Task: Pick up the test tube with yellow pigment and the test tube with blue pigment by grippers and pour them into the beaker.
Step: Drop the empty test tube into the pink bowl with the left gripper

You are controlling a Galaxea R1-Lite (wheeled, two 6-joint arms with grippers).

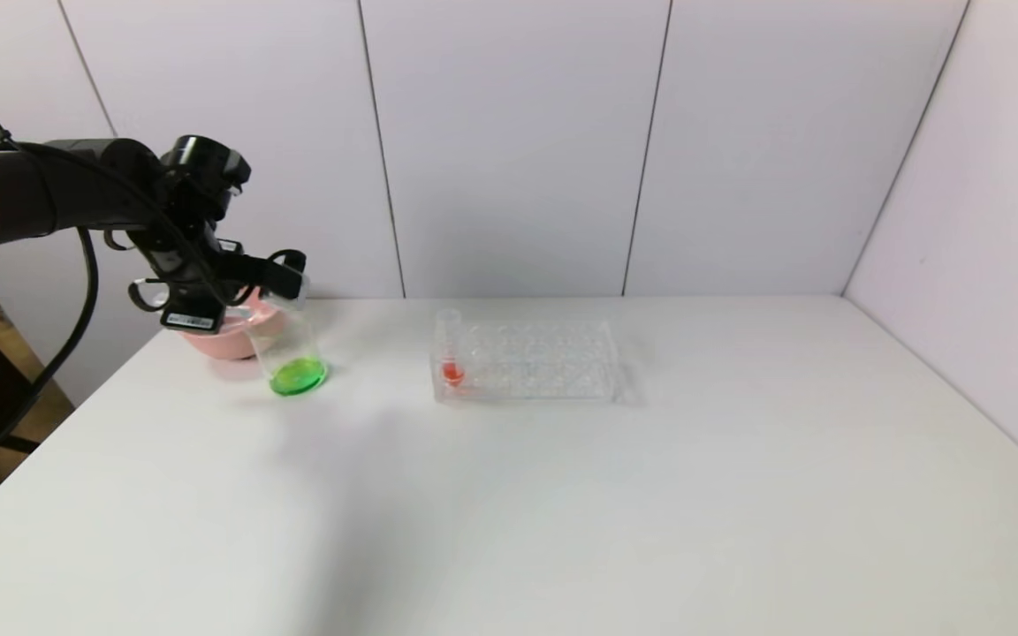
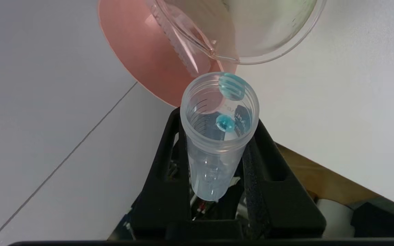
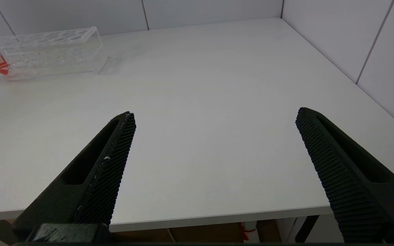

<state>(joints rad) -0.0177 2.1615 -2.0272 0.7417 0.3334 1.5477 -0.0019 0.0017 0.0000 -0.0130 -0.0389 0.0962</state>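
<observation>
Left gripper (image 2: 217, 164) tipping the blue tube (image 2: 217, 136) at the beaker (image 1: 290, 353); right gripper (image 3: 214, 160) idling.

The left jaws are clamping the blue tube's clear, ribbed plastic body between them, its open mouth pointing away from the jaws toward the beaker's rim just beyond. Only two blue drops are clinging inside the tube, near the mouth. The beaker, clear and slightly tapered, is standing on the white table (image 1: 562, 495) under the jaws, holding a shallow pool of green liquid (image 1: 298, 377). A pink bowl (image 1: 217, 340) is sitting just behind the beaker. The right jaws are gaping wide over bare table, their textured black pads gripping nothing. Well beyond them, a clear rack (image 1: 531, 360) is holding one upright tube with red liquid (image 1: 451, 349) at its end. The yellow tube cannot be found.
</observation>
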